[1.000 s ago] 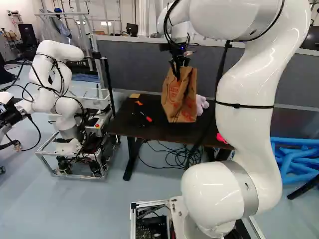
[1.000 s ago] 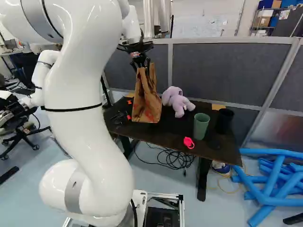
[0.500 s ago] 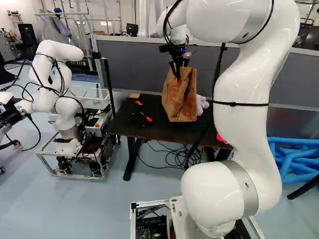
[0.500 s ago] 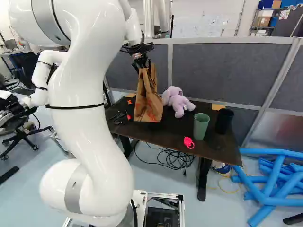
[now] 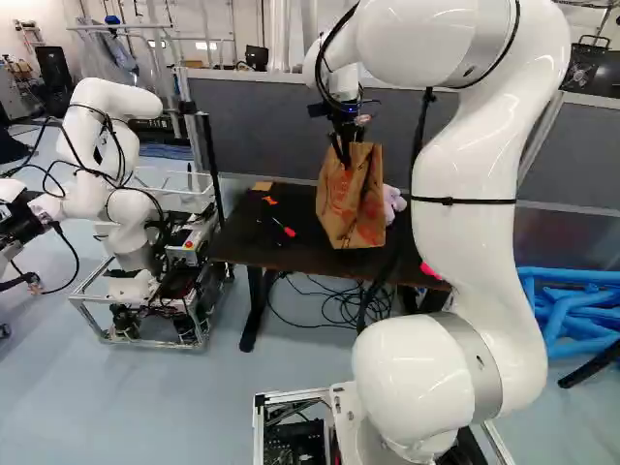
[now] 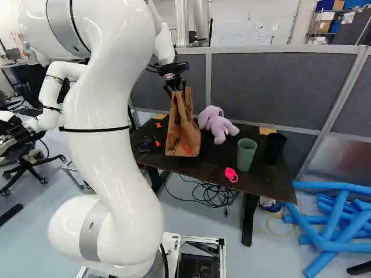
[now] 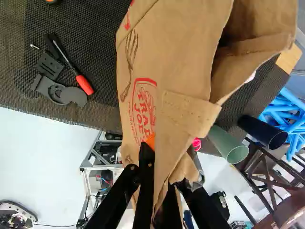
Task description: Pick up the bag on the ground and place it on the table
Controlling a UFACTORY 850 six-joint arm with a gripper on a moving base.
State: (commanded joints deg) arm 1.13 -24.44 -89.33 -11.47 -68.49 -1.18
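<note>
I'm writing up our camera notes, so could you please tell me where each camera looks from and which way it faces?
Left base view: on the base, behind and left of the arm, facing ahead and slightly down at the table; arm and gripper show.
Right base view: same, but right of the arm; arm and gripper show.
Wrist view: on the wrist, looking along the gripper over the bag; its fingers show.
Both base views share the toy; all three share bag and table.

Paper bag (image 7: 181, 52): framed red lettering (image 7: 143, 114); at its 9 o'clock side, left base view. White wall (image 6: 243, 17), 1 o'clock from bag: marks too small.
</note>
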